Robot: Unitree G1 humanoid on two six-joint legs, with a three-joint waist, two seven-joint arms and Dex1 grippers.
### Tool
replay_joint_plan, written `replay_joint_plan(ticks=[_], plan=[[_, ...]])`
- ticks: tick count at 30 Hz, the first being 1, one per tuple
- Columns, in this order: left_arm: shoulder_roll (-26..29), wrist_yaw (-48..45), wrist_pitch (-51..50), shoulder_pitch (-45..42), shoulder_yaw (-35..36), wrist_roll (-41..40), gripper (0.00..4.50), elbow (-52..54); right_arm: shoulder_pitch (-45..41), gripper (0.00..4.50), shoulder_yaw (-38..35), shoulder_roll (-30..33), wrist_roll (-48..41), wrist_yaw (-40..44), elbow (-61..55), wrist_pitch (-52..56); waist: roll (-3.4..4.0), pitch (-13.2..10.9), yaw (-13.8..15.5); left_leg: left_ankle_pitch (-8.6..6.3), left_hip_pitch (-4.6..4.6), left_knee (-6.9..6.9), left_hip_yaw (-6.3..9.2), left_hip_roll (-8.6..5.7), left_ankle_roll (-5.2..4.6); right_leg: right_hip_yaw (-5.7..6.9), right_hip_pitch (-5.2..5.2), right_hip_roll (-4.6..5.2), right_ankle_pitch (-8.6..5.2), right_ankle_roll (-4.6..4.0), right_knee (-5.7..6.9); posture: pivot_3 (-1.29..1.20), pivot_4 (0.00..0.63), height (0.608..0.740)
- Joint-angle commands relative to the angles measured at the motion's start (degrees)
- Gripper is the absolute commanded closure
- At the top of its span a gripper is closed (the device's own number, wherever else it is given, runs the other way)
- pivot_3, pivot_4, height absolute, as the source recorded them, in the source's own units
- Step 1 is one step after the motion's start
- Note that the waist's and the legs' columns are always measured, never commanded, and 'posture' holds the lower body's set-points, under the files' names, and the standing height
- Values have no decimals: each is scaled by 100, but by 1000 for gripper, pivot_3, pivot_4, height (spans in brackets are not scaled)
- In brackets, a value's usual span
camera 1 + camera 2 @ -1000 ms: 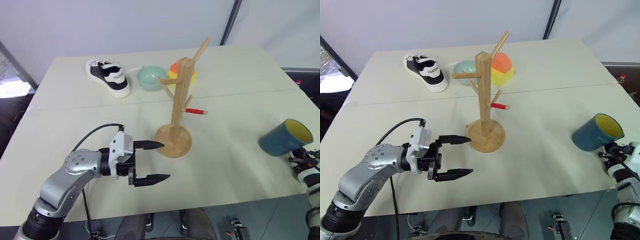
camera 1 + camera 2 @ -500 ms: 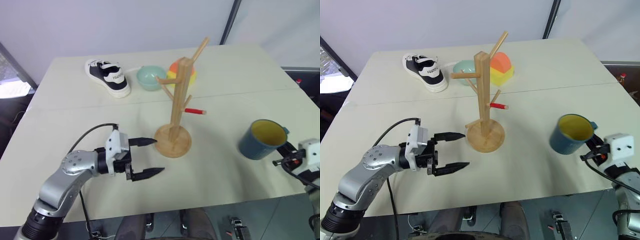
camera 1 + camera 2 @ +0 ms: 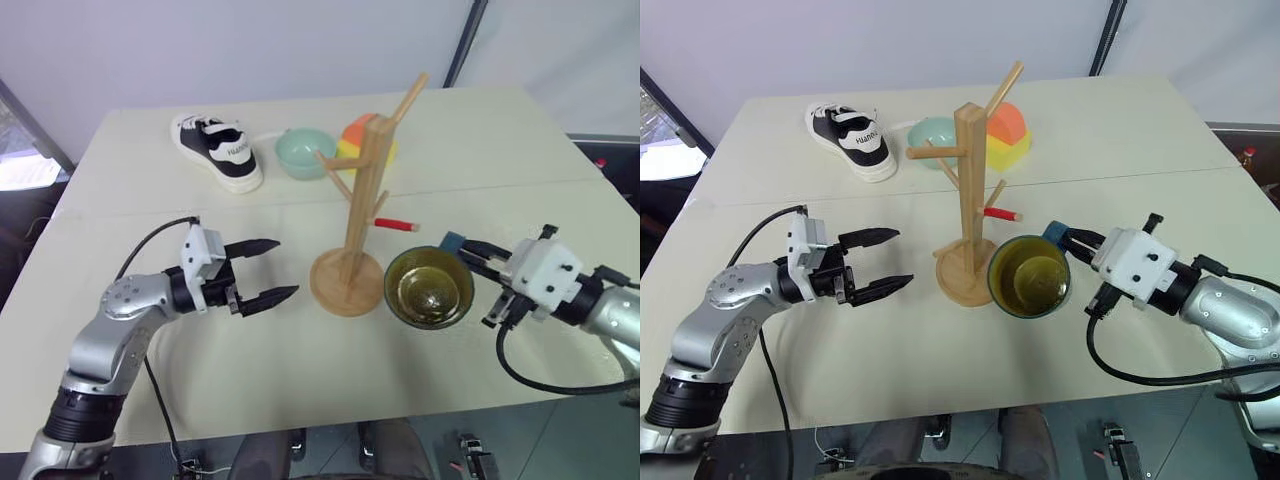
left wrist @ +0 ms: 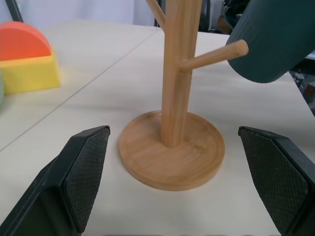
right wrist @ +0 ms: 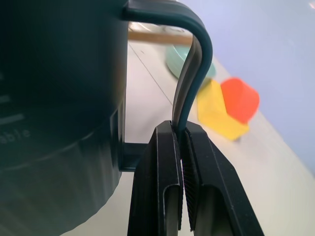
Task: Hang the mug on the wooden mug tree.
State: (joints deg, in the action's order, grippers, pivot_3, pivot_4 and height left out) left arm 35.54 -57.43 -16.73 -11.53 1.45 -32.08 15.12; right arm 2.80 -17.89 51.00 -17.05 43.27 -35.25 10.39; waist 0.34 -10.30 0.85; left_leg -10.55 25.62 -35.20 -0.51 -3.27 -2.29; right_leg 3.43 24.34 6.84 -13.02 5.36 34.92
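The slate-blue mug (image 3: 430,288) hangs in the air just right of the wooden mug tree (image 3: 362,190), its yellow inside turned toward the head camera. My right gripper (image 3: 468,252) is shut on the mug's handle (image 5: 193,59), with the thin handle pinched between the two fingers (image 5: 165,162). The tree stands upright on its round base (image 3: 346,283), and one peg (image 4: 211,55) reaches close to the mug's body (image 4: 273,39). My left gripper (image 3: 276,268) is open and empty, level with the table, to the left of the base and pointing at it.
At the back of the table lie a black-and-white shoe (image 3: 220,150), a mint-green bowl (image 3: 303,153) and an orange and yellow block (image 3: 350,135). A red-covered peg sticks out to the right of the tree. The table's front edge (image 3: 330,420) runs close below both arms.
My right arm swung the mug from the table's right edge in to beside the tree and rolled it so its mouth faces the camera. My left gripper drew away from the base, leftward.
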Motion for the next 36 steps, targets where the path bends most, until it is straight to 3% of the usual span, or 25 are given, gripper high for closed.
replay_joint_plan(ticks=[1,27,30,35,36], plan=[[27,-82,91,-82,163,-76,0,96,-239,4479,-25,157,-53,98,-263,109,-6,-3,3,0,1,-1,0,0,-1,1,0,0,0,0,0,0,150,736],[105,86,-200,168,233,-316,0,732,-2017,4479,1272,130,405,290,114,589,-21,-13,-13,0,-6,-18,-1,1,-1,4,-12,1,4,-1,5,0,150,736],[110,112,-194,193,246,-315,0,750,-2087,3578,1287,116,427,289,176,601,-22,-13,-1,0,-6,-18,-1,0,-1,4,-11,1,4,-1,8,0,150,736],[118,159,-185,212,271,-315,0,739,-2005,1125,903,171,421,291,257,520,-22,-13,-1,1,-5,-18,-2,0,-1,5,-11,1,4,-1,8,0,150,736],[118,172,-187,213,285,-314,0,718,-1944,1125,720,151,303,288,276,596,-22,-13,-1,1,-5,-18,-2,0,-1,5,-11,0,4,-1,9,0,150,736]])
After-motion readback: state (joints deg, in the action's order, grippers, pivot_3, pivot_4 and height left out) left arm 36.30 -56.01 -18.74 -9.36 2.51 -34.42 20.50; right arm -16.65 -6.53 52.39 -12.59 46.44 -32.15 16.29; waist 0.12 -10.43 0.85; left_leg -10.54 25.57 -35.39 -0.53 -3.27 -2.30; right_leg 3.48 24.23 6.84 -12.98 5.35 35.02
